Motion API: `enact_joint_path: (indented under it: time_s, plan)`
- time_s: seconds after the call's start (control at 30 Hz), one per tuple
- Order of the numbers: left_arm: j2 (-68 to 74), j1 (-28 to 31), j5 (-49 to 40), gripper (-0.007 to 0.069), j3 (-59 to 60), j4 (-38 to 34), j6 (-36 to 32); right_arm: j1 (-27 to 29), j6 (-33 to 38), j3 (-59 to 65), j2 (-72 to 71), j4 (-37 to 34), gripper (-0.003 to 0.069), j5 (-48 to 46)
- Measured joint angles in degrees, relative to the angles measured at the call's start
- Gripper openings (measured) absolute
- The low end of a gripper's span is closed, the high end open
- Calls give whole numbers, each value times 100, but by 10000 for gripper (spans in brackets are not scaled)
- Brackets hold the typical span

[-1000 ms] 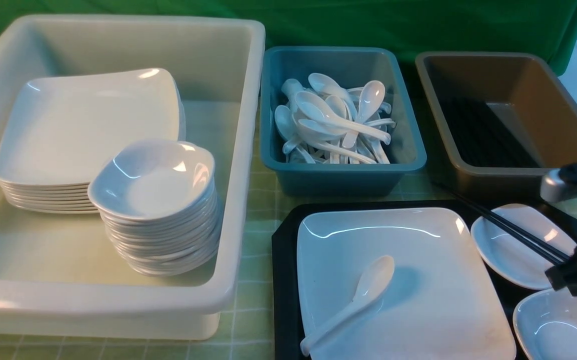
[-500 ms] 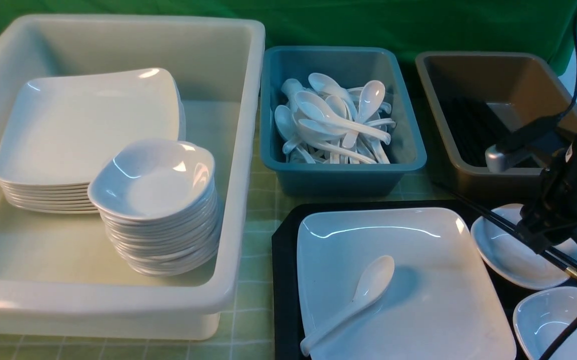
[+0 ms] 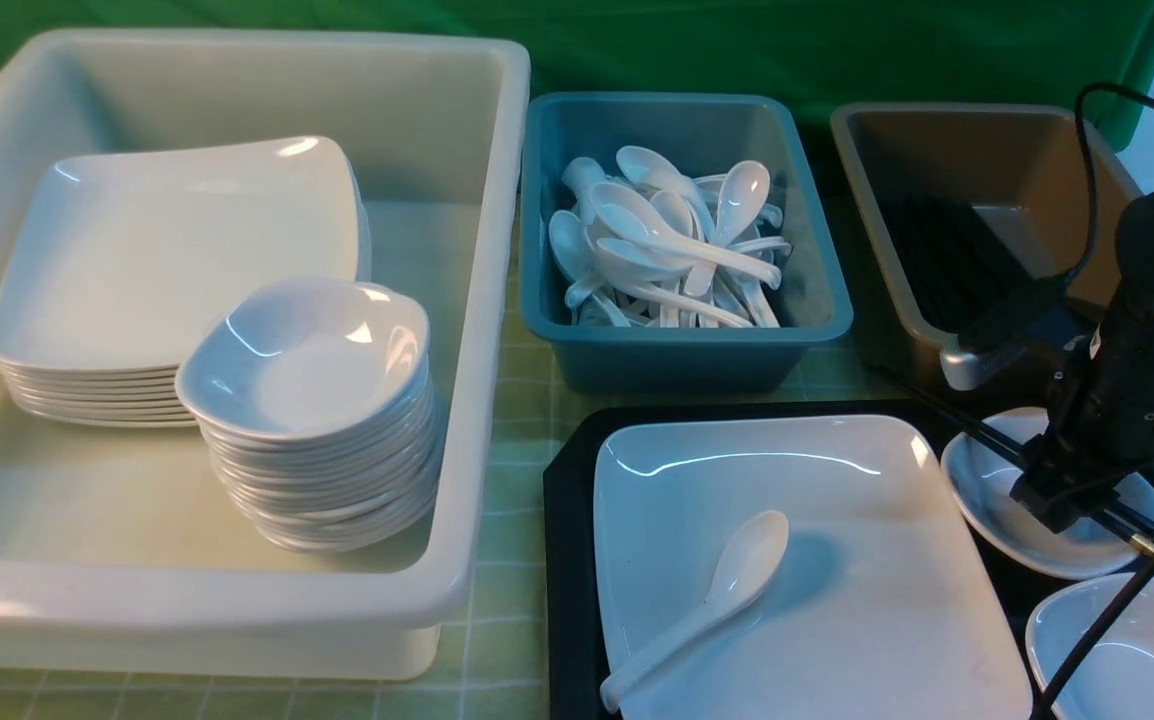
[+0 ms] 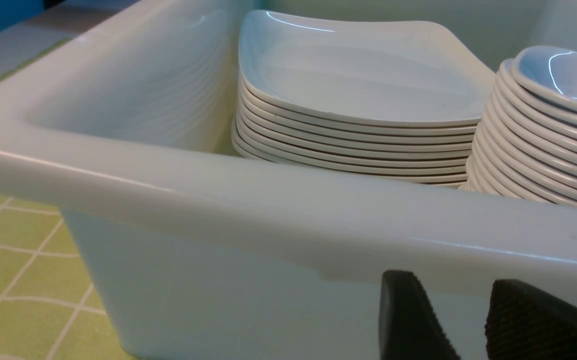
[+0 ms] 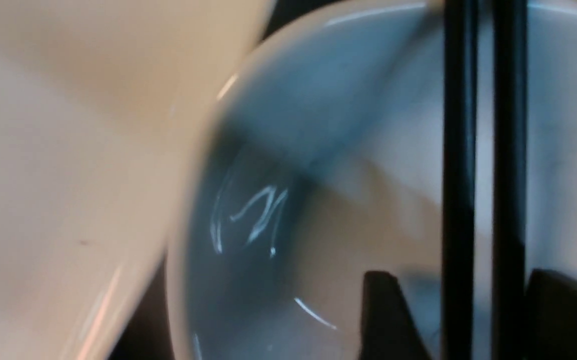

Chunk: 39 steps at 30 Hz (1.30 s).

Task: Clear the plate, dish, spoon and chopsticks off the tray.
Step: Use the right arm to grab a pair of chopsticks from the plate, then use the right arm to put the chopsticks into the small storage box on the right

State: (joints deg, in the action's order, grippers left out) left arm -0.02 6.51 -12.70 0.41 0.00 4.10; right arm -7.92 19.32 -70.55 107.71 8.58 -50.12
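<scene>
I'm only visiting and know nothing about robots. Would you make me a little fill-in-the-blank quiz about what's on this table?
1. The glossy white soup spoon lies on the large white square ____.
2. The teal plastic bin holds a heap of white ____.
3. The right claw straddles the thin black chopsticks, which lie across a small white ____.

Missing words: plate; spoons; dish.

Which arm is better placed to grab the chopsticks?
Right. Its open gripper straddles the chopsticks above a small dish; the left gripper hangs outside the white bin, on the other side.
</scene>
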Motion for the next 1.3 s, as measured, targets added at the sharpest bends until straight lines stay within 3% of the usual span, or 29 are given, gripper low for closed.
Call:
enact_joint_path:
  time_s: [0.07,0.13,0.3,0.73,0.93,1.0,1.03,1.1,1.3]
  plan:
    - [0,0,0,224,0,0,0,0,30,0,7,0,248,-54]
    - [0,0,0,224,0,0,0,0,199,0,7,13,105,-257]
    - [0,0,0,224,0,0,0,-52,379,-2,-128,-23,105,-629]
    - [0,0,0,224,0,0,0,-909,723,-303,-1386,-70,105,-1325]
    - [0,0,0,224,0,0,0,-717,-180,-1201,-1708,-70,105,-219]
    - [0,0,0,224,0,0,0,-477,-952,-1631,-1524,-65,105,434]
    - [0,0,0,224,0,0,0,-458,-1008,-1663,-1502,-65,105,478]
    - [0,0,0,224,0,0,0,-220,-1765,-2008,-1076,-58,105,1047]
    - [0,0,0,224,0,0,0,99,-2637,-2200,-13,-48,110,2042]
